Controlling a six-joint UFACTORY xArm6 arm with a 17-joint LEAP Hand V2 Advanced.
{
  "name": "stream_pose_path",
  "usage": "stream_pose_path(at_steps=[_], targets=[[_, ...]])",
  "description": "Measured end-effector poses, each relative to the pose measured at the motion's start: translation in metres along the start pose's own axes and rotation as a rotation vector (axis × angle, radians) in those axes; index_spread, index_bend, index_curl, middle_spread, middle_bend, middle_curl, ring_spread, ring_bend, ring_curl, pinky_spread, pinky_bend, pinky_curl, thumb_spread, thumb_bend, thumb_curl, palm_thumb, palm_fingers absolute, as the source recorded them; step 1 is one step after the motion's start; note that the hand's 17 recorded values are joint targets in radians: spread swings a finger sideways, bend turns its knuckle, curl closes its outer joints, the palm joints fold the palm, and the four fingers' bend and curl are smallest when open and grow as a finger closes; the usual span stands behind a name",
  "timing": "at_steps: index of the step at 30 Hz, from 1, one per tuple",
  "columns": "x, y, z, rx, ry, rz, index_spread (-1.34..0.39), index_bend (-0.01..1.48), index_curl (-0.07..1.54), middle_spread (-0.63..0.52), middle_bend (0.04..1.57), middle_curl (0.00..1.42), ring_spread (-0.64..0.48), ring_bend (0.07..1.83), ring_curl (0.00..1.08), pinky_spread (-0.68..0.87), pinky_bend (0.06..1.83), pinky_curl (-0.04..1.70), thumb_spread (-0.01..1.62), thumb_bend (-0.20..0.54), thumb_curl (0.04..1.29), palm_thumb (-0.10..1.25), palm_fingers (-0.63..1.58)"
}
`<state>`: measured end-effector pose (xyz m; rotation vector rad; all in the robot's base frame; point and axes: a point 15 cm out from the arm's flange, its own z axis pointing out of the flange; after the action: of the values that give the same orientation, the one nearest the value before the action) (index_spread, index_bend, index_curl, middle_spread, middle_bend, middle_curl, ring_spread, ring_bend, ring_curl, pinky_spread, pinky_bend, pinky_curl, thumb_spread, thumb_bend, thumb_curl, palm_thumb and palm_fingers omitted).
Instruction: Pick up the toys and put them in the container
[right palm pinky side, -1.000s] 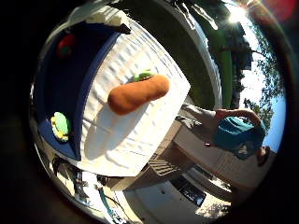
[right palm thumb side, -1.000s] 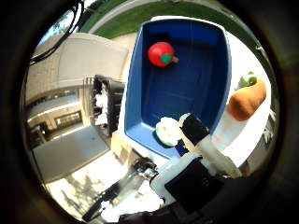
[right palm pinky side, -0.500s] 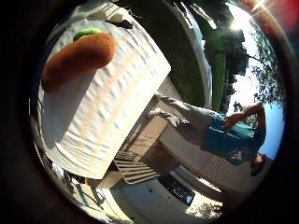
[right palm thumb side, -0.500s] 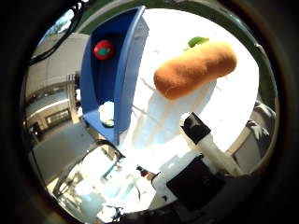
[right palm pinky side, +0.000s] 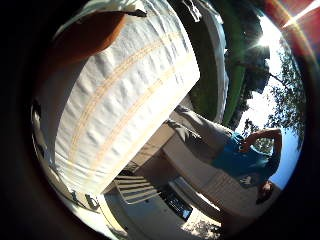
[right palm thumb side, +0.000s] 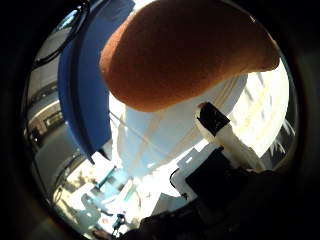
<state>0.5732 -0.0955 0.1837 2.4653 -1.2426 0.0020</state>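
Observation:
An orange carrot-shaped soft toy (right palm thumb side: 185, 50) fills much of the right thumb side palm view, close under the palm. It lies on a table covered with a white cloth (right palm thumb side: 200, 130), beside a blue container (right palm thumb side: 80, 90). My hand (right palm thumb side: 228, 160) shows a white and black finger that reaches out straight below the toy and does not touch it. In the right little finger side palm view the same toy (right palm pinky side: 90, 35) shows in shadow at the end of the white cloth (right palm pinky side: 120, 100). The inside of the container is hidden.
The table's edges (right palm pinky side: 165, 130) drop off to paved ground. A building (right palm thumb side: 45, 110) stands beyond the container.
The camera has moved down close to the orange toy, which now fills the thumb side view. The red toy and the inside of the container have gone out of view.

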Motion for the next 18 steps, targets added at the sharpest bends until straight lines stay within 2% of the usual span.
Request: stream_pose_path(at_steps=[2,4,5,6,8,9,10,13,16,18], targets=[[0.000,0.004,0.002,-0.007,-0.011,-0.008,-0.27,0.16,0.25,-0.07,0.38,0.37,0.17,0.62,0.36,0.38,0.43,0.22,1.06,-0.015,0.33,0.76,0.60],[-0.003,0.006,0.002,-0.018,-0.020,-0.021,-0.33,0.05,0.18,-0.10,0.54,0.44,0.14,0.91,0.44,0.37,0.51,0.23,1.05,-0.021,0.34,0.77,0.85],[-0.004,0.007,0.001,-0.022,-0.022,-0.024,-0.35,0.05,0.17,-0.10,0.57,0.46,0.13,0.96,0.46,0.36,0.53,0.25,1.05,-0.021,0.34,0.78,0.84],[-0.004,0.008,-0.001,-0.019,-0.021,-0.024,-0.36,0.09,0.17,-0.11,0.63,0.49,0.12,1.04,0.50,0.37,0.56,0.26,1.05,-0.021,0.34,0.78,0.93],[-0.003,0.010,-0.006,-0.008,-0.024,-0.024,-0.43,0.13,0.13,-0.15,0.77,0.57,0.07,1.16,0.58,0.37,0.72,0.32,1.04,-0.021,0.35,0.80,1.04],[-0.003,0.011,-0.010,0.001,-0.027,-0.021,-0.45,0.15,0.12,-0.15,0.79,0.58,0.06,1.17,0.59,0.37,0.78,0.35,1.04,-0.019,0.36,0.81,1.06],[-0.002,0.013,-0.017,0.013,-0.030,-0.016,-0.50,0.18,0.11,-0.17,0.86,0.64,0.03,1.21,0.64,0.36,0.95,0.42,1.03,-0.019,0.37,0.83,1.12],[0.000,0.026,-0.033,0.037,-0.046,0.005,-0.58,0.21,0.07,-0.18,0.97,0.72,-0.01,1.24,0.69,0.33,1.17,0.52,1.03,-0.007,0.40,0.88,1.13],[-0.007,0.045,-0.052,0.034,-0.080,0.025,-0.68,0.30,0.05,-0.20,1.05,0.79,-0.05,1.25,0.72,0.29,1.31,0.61,1.05,0.010,0.45,0.96,1.10],[-0.015,0.059,-0.061,0.016,-0.110,0.031,-0.73,0.34,0.03,-0.20,1.08,0.82,-0.06,1.27,0.74,0.27,1.34,0.64,1.07,0.007,0.47,0.98,1.08]])
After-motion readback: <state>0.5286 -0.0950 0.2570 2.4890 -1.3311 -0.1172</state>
